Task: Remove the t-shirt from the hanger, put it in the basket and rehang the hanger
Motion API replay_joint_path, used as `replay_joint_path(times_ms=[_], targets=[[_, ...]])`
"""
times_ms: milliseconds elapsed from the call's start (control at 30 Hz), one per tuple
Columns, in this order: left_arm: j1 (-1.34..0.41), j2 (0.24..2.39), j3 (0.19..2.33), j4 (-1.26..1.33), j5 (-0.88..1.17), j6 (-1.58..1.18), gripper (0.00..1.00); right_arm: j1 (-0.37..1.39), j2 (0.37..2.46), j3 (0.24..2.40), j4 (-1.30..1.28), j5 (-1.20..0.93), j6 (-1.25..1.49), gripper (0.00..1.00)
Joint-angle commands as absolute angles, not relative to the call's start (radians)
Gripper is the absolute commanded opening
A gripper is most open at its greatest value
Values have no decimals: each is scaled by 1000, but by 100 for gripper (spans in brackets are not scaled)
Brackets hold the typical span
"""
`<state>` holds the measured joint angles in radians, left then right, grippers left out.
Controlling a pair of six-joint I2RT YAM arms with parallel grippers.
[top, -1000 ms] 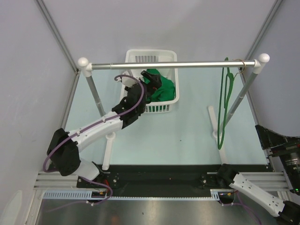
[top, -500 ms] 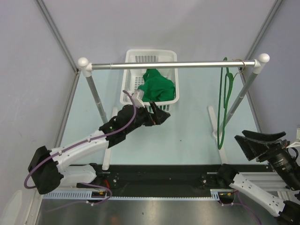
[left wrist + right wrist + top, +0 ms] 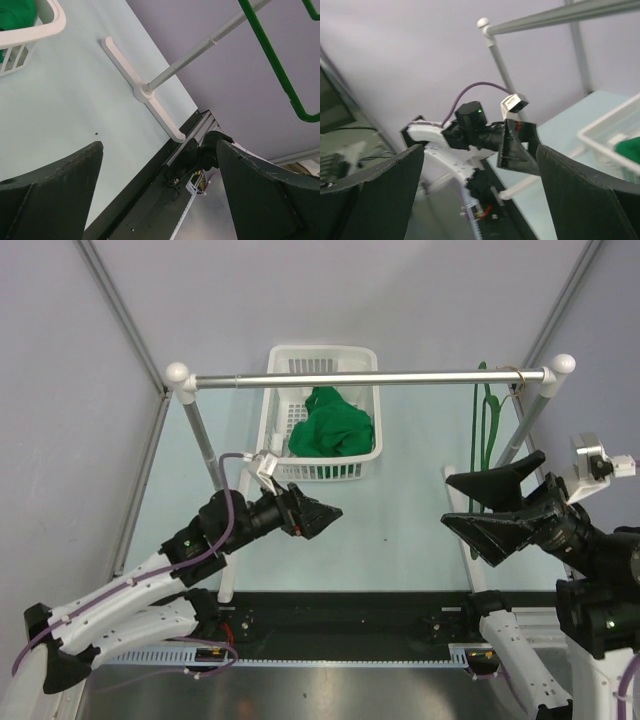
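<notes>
See t-shirt (image 3: pixel 335 430) bunched in white basket (image 3: pixel 322 348), approx 12 o'clock in top view, behind the rail (image 3: pixel 370 377). No part of it on hanger (image 3: pixel 487 415). Find hanger bare, hooked on rail's far right end, approx 2 o'clock, hanging straight down. Well apart from shirt.

Read L gripper (image 3: pixel 328 521) as spread wide, nothing between fingers, sitting at approx 7 o'clock of basket and aimed toward 3 o'clock. Clear of basket rim, not touching cloth. L wrist cam backs that up: gap empty, only table, rack foot and a stretch of hanger past it.

Read R gripper (image 3: pixel 447 502) as spread wide too, empty, at approx 6 o'clock of hanger, aimed toward 9 o'clock. Near hanger's lower end, but can't tell whether touching; prob. not. R wrist cam: gap empty, L arm and basket corner beyond.

Judge main job done w/ shirt off and dropped in basket. Judge step in hand as wind-down, both arms off the goods. Next move prob. calls for no more grasping, just parking arms. Mind R fingers near hanger; could knock it off rail.
</notes>
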<state>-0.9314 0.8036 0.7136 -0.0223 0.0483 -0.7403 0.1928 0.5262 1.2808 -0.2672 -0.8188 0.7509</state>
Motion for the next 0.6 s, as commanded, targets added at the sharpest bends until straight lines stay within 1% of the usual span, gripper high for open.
replay_joint_path(times_ms=[0, 100, 167, 200, 267, 433, 467, 567], targets=[[-934, 717, 683, -141, 3, -706, 100, 129, 532, 1171, 118, -1028, 1109, 100], [-936, 686, 664, -153, 3, -704, 100, 182, 546, 1149, 102, -1035, 1114, 100], [-934, 683, 657, -156, 3, -703, 100, 221, 561, 1187, -56, -1029, 1042, 100], [-934, 680, 654, -153, 3, -706, 100, 239, 566, 1196, -101, -1029, 975, 100], [-936, 683, 640, -138, 3, -710, 100, 303, 589, 1197, -202, -1031, 937, 100], [-934, 706, 623, -106, 18, -718, 100, 452, 606, 1207, -521, -1005, 674, 100], [-934, 715, 621, -104, 18, -716, 100, 489, 597, 1206, -547, -1000, 652, 100], [-936, 721, 612, -94, 20, -715, 100, 514, 572, 1184, -597, -986, 612, 100]])
